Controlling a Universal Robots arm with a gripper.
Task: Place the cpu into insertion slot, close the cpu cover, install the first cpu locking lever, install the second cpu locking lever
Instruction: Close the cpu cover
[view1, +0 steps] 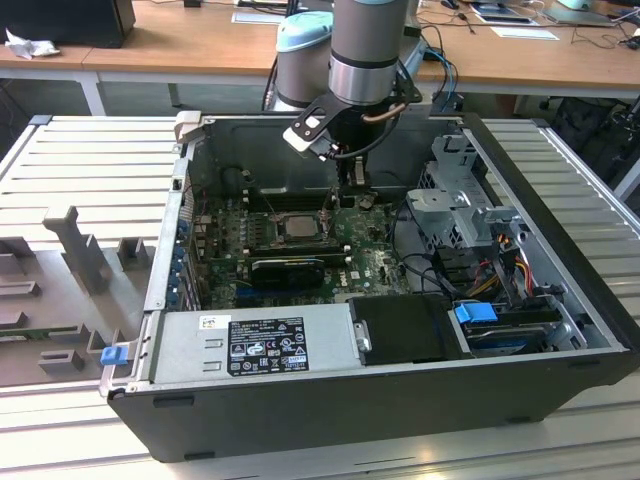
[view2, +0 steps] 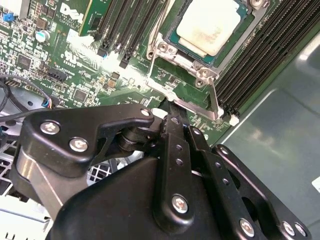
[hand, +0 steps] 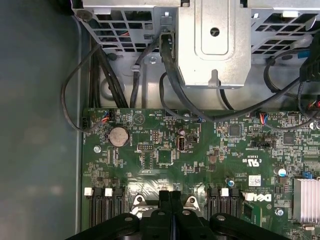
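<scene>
Over the motherboard (view1: 372, 266) in the exterior view, we see the claw (view1: 352, 185) just to that view's right of the chip (view1: 297, 224), which sits in its socket (view1: 275, 230). Second wrist view: the metal frame (view2: 182, 62) stands open beside the chip. The claw tip is at the frame (view2: 215, 97), probably to close it. First wrist view: fingers (hand: 164, 200) pressed together, nothing visible between them.

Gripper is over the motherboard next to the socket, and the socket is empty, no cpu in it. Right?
Not empty. The second wrist view shows the cpu lying in the insertion slot; the gripper is over the motherboard next to it, as you say.
</scene>
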